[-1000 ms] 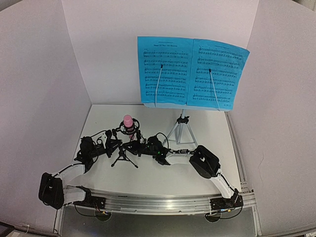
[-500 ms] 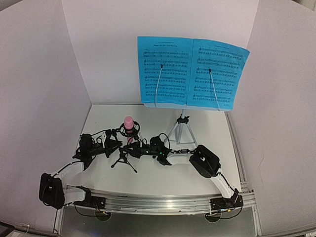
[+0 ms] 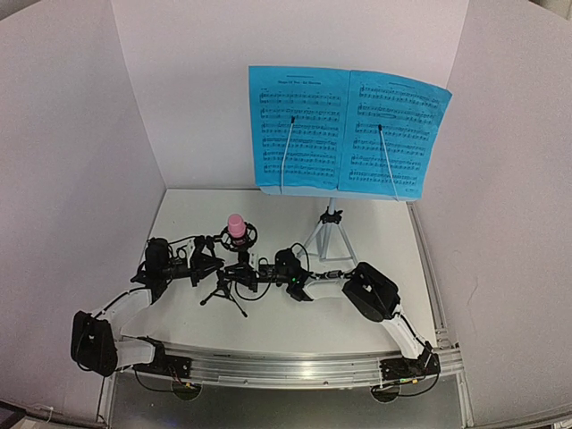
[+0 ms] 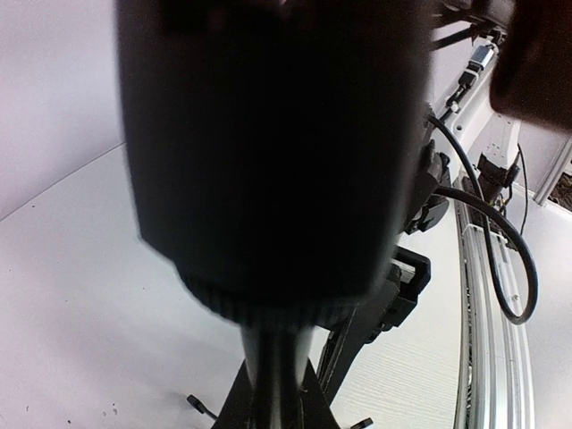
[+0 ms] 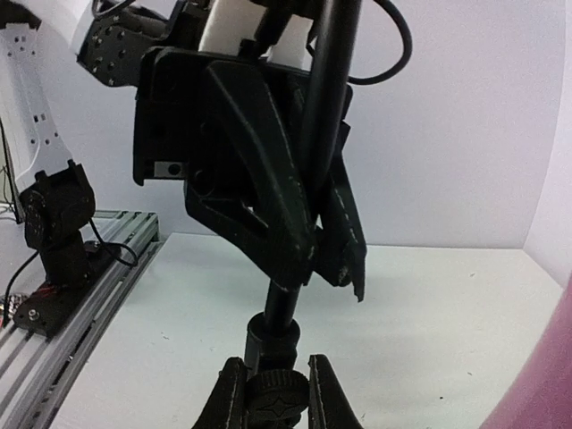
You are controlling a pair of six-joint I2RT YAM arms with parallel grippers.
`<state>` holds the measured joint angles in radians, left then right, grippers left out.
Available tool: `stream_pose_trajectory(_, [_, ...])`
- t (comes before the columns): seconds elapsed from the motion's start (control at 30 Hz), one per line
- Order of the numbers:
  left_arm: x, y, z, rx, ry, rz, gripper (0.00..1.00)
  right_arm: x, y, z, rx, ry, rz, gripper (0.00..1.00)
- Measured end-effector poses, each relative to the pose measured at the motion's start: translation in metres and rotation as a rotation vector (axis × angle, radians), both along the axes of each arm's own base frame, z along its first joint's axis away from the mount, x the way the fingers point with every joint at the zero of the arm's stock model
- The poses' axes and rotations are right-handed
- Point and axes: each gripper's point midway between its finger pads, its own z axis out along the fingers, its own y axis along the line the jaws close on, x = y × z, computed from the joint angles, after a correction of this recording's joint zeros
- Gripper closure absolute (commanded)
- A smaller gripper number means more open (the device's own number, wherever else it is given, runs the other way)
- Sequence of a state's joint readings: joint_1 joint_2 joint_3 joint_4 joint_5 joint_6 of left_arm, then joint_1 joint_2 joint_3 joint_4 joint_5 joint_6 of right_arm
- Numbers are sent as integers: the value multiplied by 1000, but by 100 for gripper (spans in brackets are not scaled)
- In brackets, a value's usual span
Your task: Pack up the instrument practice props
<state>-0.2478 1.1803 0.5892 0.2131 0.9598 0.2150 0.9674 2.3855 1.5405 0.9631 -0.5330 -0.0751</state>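
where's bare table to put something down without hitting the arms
Back left, between the rear wall and pink microphone; the near strip along the rail; right of the silver tripod. Crowded in the middle, where left gripper and right gripper clamp the mic stand.

Music stand blocks far right (legs splayed).

Black mic stand shaft upright, slightly tilted, filling centre of view; left gripper clamped on shaft from above, fingers pointing down; right gripper low on same shaft, its two fingers pressed against knurled collar from either side; pink microphone only a blur at edge, far side of shaft; cable looping overhead; aluminium rail along near edge of white table, black arm joint standing on it.
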Motion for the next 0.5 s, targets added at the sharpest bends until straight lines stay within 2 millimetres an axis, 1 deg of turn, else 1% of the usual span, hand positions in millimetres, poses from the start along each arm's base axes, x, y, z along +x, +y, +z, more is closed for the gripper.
stream_pose_trajectory(0.23, [-3,-3,-1,12,-15,-43,100,-2,-1,-2,-26,-196,13,100])
stream_pose_trajectory(0.5, [-1,-2,0,15,-17,-55,100,0,1,-2,-109,-475,-15,100])
